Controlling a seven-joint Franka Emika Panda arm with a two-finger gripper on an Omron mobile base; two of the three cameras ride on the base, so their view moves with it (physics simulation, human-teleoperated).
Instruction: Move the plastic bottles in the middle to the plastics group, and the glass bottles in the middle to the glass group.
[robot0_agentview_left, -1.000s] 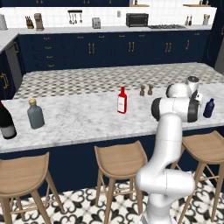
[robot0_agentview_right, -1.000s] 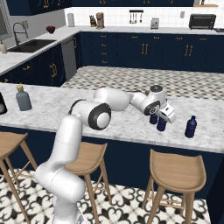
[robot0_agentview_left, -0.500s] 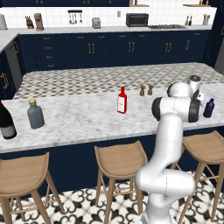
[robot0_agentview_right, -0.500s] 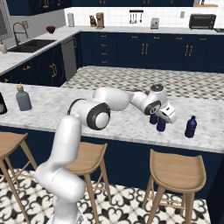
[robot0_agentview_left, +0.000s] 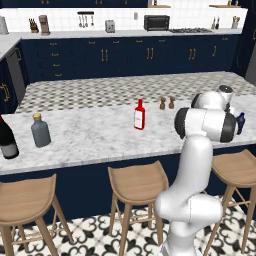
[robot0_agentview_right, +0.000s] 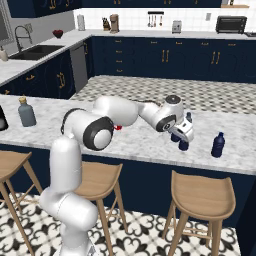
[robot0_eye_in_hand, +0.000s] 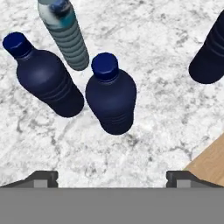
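My gripper (robot0_eye_in_hand: 113, 177) is open above the right end of the island counter (robot0_agentview_left: 90, 135), with nothing between its fingers. Just beyond the fingertips a navy plastic bottle (robot0_eye_in_hand: 110, 98) stands upright on its own. Beside it stand another navy bottle (robot0_eye_in_hand: 43, 78) and the pale teal bottle (robot0_eye_in_hand: 65, 35) of the plastics group. A third navy bottle (robot0_eye_in_hand: 210, 57) (robot0_agentview_right: 217, 145) stands a little apart, near the counter's front edge. The red glass bottle (robot0_agentview_left: 139, 114) is upright mid-counter. At the far left end are the grey flask (robot0_agentview_left: 40, 131) and the dark wine bottle (robot0_agentview_left: 6, 140).
Two small shakers (robot0_agentview_left: 167, 103) stand behind the red bottle. Wooden stools (robot0_agentview_left: 137, 177) line the counter's near side. In the right base view the arm reaches across the counter to the navy bottles (robot0_agentview_right: 184, 145).
The jaws have spread wide and let go of the middle navy bottle, which now stands free beside the teal one. The arm has drawn back.
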